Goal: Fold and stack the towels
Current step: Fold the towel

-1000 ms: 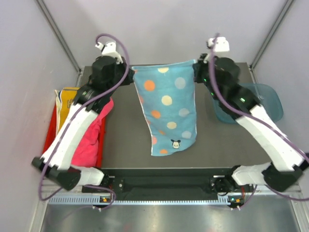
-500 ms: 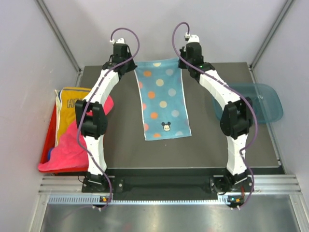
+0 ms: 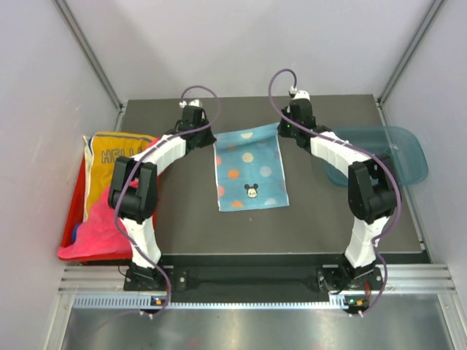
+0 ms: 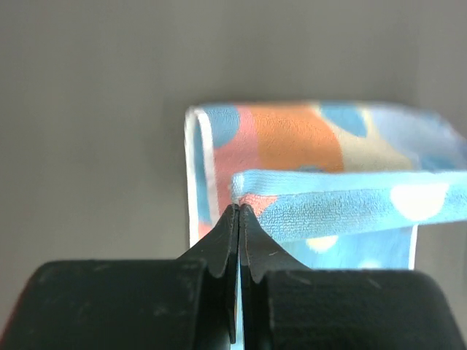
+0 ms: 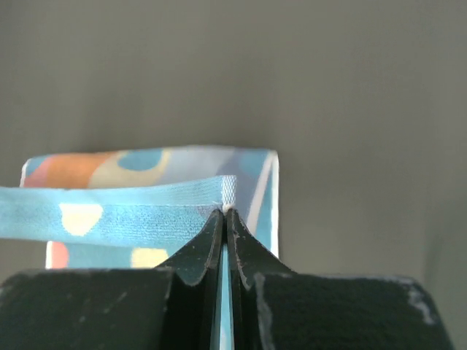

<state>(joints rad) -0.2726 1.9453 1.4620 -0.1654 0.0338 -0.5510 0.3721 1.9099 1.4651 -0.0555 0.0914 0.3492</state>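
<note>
A light blue towel with orange, cream and pale dots (image 3: pixel 250 173) lies mostly on the dark table, its far edge lifted. My left gripper (image 3: pixel 210 140) is shut on the towel's far left corner (image 4: pixel 237 197). My right gripper (image 3: pixel 283 129) is shut on the far right corner (image 5: pixel 228 191). Both wrist views show the held edge stretched between the jaws above the towel's lower part (image 4: pixel 292 138) (image 5: pixel 146 162). A yellow towel with lettering (image 3: pixel 117 154) and a hot pink towel (image 3: pixel 98 235) lie at the left.
A red tray (image 3: pixel 74 211) under the yellow and pink towels sits at the table's left edge. A translucent teal bin (image 3: pixel 406 153) stands at the right edge. Grey walls close in on three sides.
Both arms have lowered and come nearer with the dotted towel. It hung high at the back a second ago; now most of it rests on the table.
</note>
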